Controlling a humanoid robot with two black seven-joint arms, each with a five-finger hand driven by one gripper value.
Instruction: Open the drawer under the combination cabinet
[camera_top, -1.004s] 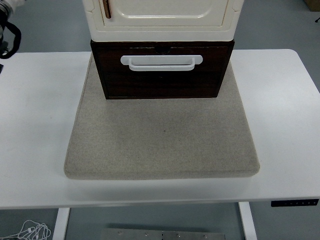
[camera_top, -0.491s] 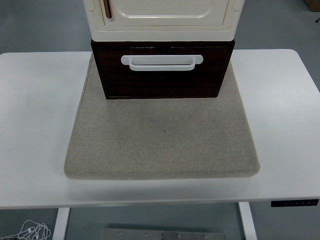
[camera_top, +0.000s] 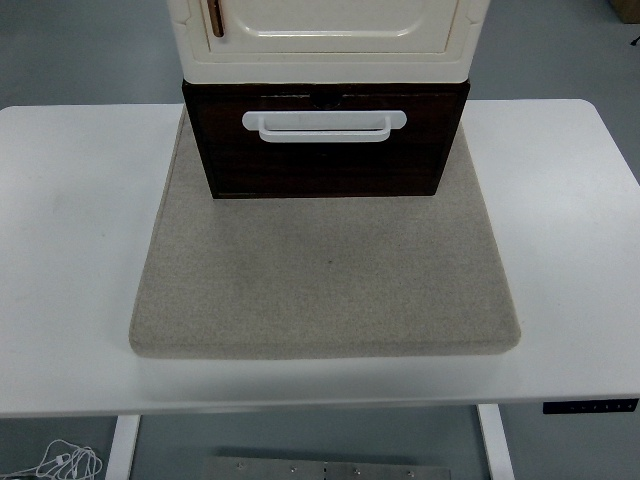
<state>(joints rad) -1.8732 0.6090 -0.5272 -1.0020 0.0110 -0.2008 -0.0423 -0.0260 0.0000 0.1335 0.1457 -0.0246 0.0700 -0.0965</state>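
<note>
Drawer shut under cream cabinet on grey mat

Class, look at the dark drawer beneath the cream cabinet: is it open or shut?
Shut. The dark drawer front sits flush under the cream cabinet, no interior shows, and no hand touches its white handle.

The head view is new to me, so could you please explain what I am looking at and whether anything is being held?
This picture comes from a camera high on a humanoid robot, looking down over its white table. A grey mat lies on it. At the mat's far end stands a cream cabinet on a dark brown drawer with a white handle. The drawer front looks closed. Neither robot arm is in view, so nothing is held.
</note>
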